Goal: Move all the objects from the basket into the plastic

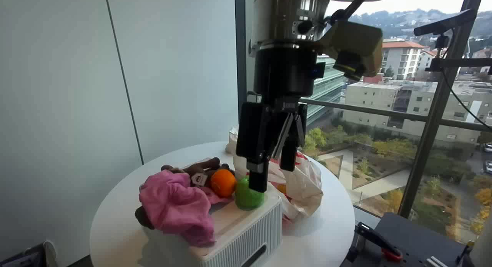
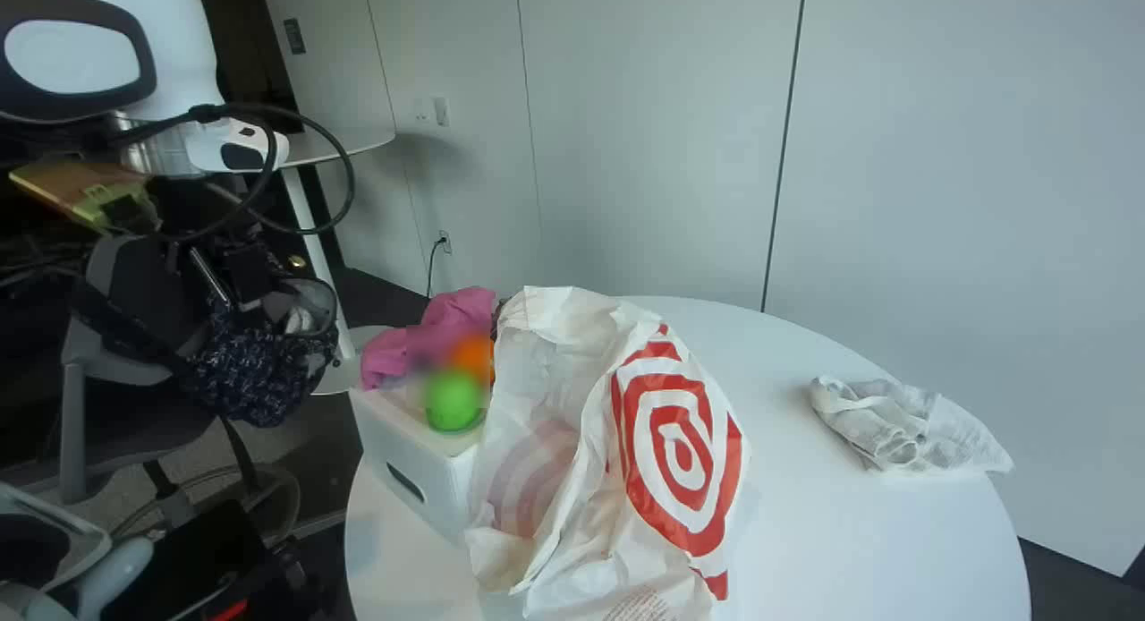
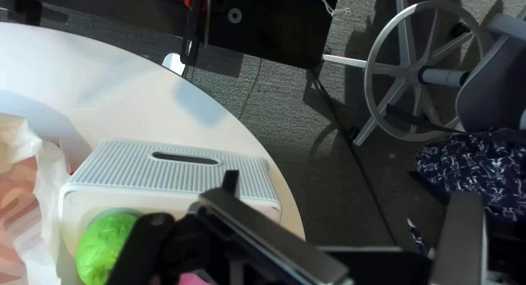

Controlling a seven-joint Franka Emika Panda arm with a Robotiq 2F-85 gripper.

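The white ribbed basket (image 1: 251, 236) stands on a round table. At its top lie a pink cloth (image 1: 180, 209), an orange fruit (image 1: 223, 183), a green piece (image 1: 246, 196) and brown plush (image 1: 203, 167). Right against the basket is the wrinkled plastic bag (image 2: 680, 460), its mouth facing the basket. My gripper (image 1: 273, 171) hangs open off to the basket's side away from the bag, nothing between its fingers. From that exterior view one fingertip overlaps the green piece but does not touch it. In the wrist view the green piece (image 3: 100, 252) shows beside the gripper, with the pink cloth mostly hidden.
A crumpled whitish wrapper (image 2: 903, 429) lies on the round table (image 2: 859, 531), beyond the bag. The basket sits close to the table's edge. Off the table are a chair (image 3: 411, 71) and a dark platform (image 1: 415, 240).
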